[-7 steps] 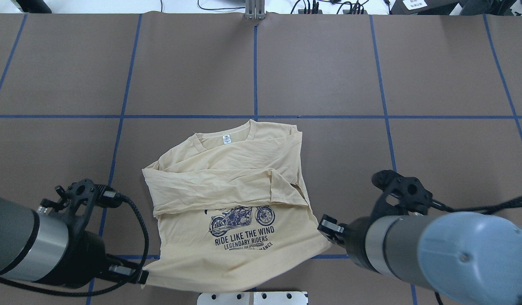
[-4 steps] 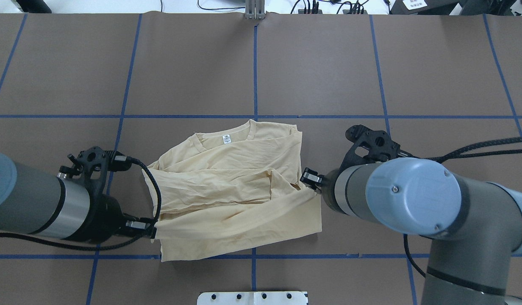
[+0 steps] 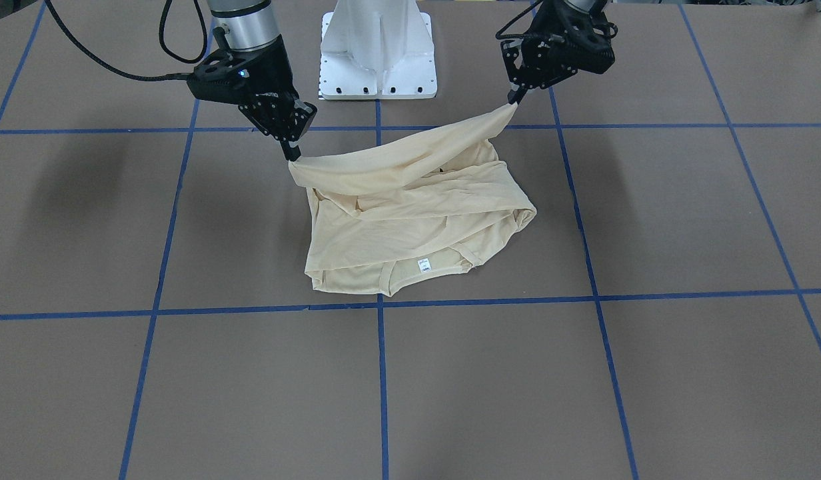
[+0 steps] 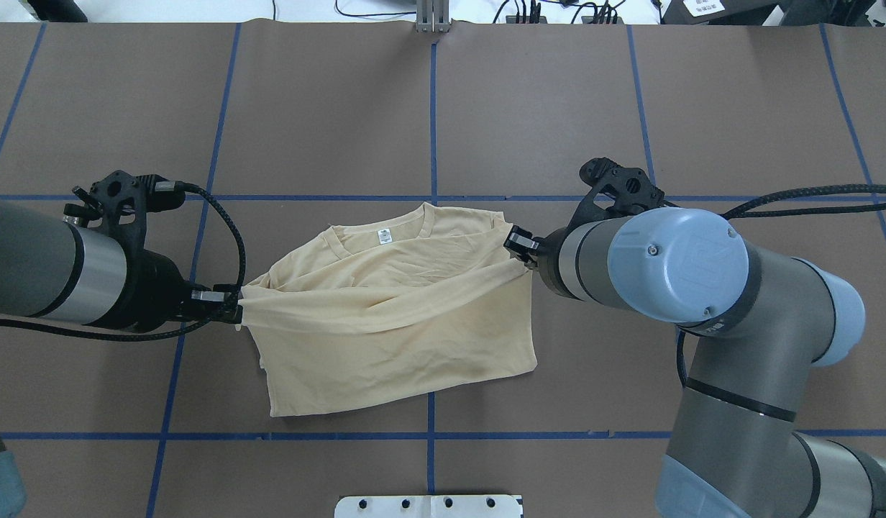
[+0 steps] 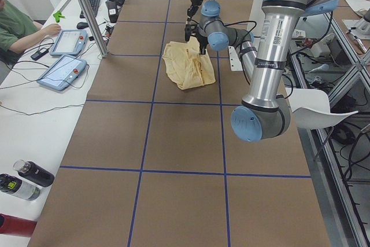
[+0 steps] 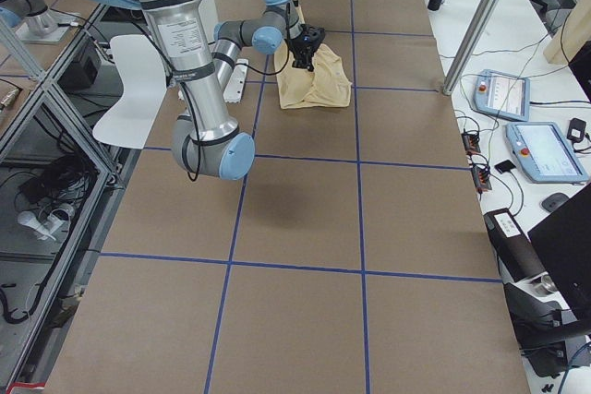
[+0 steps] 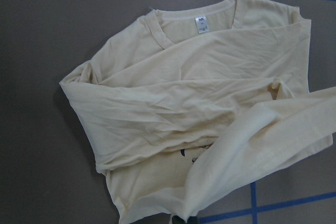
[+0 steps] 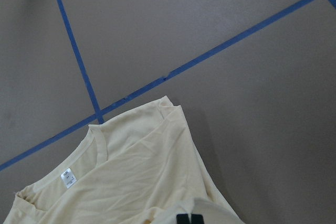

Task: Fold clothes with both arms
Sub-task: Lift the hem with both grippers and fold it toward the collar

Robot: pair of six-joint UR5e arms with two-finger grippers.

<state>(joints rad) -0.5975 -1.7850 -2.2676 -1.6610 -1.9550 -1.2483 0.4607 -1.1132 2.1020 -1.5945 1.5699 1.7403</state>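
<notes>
Two pinches: left tool (image 4: 234,314) 9 o'clock, right tool (image 4: 523,257) 3 o'clock, clamp T-shirt (image 4: 393,345) hem; I fear uneven pace skews fold.

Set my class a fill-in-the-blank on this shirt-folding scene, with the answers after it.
1. The left pincer and right pincer hold an edge of the T-shirt raised ____ the table.
2. The table's grid lines are coloured ____.
3. The neck label is coloured ____.
Missing words: above; blue; white.

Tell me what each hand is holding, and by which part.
The T-shirt: left hand and right hand each pinch one end of its lifted hem.
</notes>
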